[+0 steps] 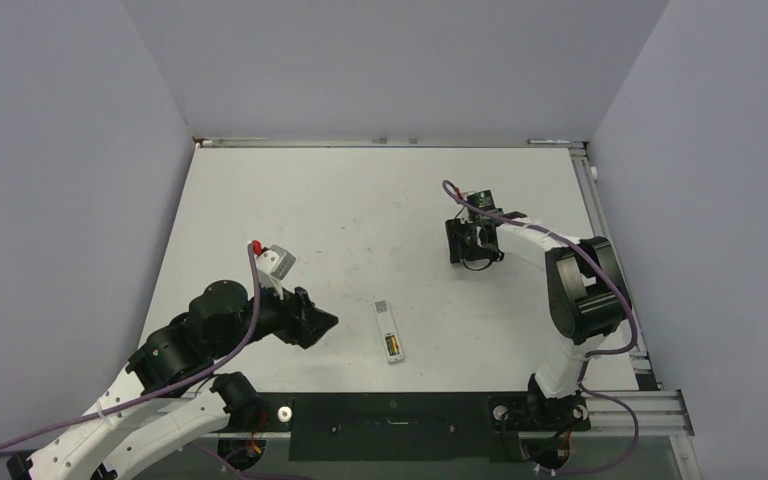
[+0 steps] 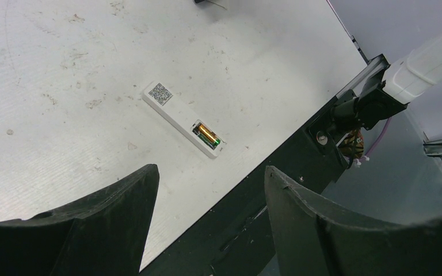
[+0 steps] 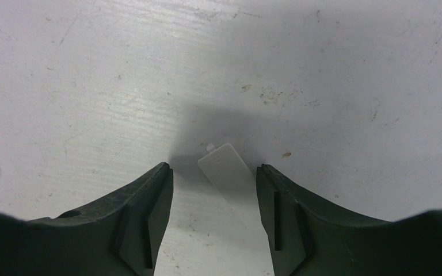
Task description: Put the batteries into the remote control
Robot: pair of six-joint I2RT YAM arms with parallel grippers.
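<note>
Lying back-up, remote control (image 2: 181, 119) shows QR label (image 2: 160, 94), batteries (image 2: 207, 135) seated.

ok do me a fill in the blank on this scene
The remote control lies with its ____ side up.
A gold battery sits in its open ____.
The white cover lies ____ the right tool's fingers.
The left tool is ____ and holds nothing.
Missing words: back; compartment; between; open.

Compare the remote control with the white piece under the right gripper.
The remote control bears a code label and shows batteries; the white piece is a blank thin plate. The remote control lies alone; the white piece sits inside the open right gripper. Both are white.
</note>
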